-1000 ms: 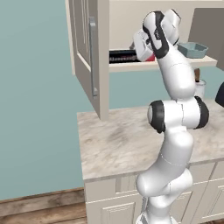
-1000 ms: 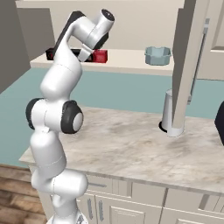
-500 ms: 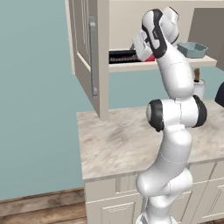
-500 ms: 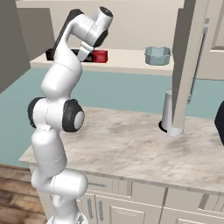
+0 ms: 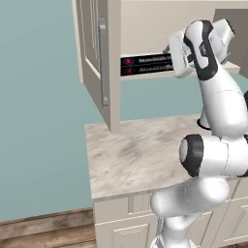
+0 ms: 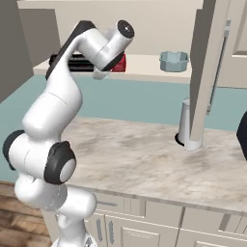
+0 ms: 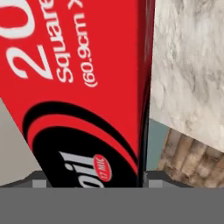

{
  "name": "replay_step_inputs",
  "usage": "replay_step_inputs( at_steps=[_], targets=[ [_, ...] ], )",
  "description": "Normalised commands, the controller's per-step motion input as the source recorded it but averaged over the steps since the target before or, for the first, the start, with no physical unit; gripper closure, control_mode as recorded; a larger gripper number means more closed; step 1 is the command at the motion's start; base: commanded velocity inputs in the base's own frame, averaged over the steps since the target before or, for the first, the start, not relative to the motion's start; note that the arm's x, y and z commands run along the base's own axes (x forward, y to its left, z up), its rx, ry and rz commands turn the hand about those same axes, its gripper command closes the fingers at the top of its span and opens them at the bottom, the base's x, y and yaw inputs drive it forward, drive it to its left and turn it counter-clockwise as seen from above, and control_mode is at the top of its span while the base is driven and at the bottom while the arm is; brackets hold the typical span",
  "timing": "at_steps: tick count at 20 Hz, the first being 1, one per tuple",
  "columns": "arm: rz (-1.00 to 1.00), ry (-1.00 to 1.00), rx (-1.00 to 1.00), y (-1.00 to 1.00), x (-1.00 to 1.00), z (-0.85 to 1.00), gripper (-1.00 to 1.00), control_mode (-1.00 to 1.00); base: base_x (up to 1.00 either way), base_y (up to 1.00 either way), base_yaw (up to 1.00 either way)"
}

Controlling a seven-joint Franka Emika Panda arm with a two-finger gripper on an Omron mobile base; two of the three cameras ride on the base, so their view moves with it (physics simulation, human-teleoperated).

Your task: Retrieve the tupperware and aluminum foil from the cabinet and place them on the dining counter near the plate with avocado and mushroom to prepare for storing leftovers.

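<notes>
Black-and-red aluminum foil [image 5: 145, 65] lies lengthwise on the cabinet [image 5: 104, 68] shelf, its long axis crossing the gripper [image 7: 92, 181] at twelve o'clock, jaws straddling it, grip unconfirmed.

Black-red aluminum foil [image 5: 145, 65] on cabinet [image 5: 109, 72] shelf

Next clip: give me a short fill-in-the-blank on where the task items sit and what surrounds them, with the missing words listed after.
1. The aluminum foil lies on the open cabinet's ______.
2. On that shelf, the tupperware is pale blue-grey, while the foil box's end is ______.
3. The countertop below the cabinet has a veined ______ pattern.
4. In the hand view, the surface close in front of the camera belongs to the ______.

Missing words: shelf; red; marble; aluminum foil
</notes>
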Motion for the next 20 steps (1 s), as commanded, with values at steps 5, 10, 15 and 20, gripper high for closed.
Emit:
replay_step_inputs(
  at_steps=[5, 10, 15, 20],
  targets=[
    [-0.01, -0.09, 0.00, -0.32, -1.00, 0.01, 1.00, -1.00, 0.00, 0.00, 0.00],
    [-0.03, 0.13, -0.11, -0.15, -1.00, 0.07, 1.00, -1.00, 0.00, 0.00, 0.00],
    [-0.03, 0.30, -0.15, -0.04, -1.00, -0.06, 1.00, -1.00, 0.00, 0.00, 0.00],
    [-0.10, 0.28, -0.17, 0.00, -1.00, -0.16, 1.00, -1.00, 0.00, 0.00, 0.00]
  ],
)
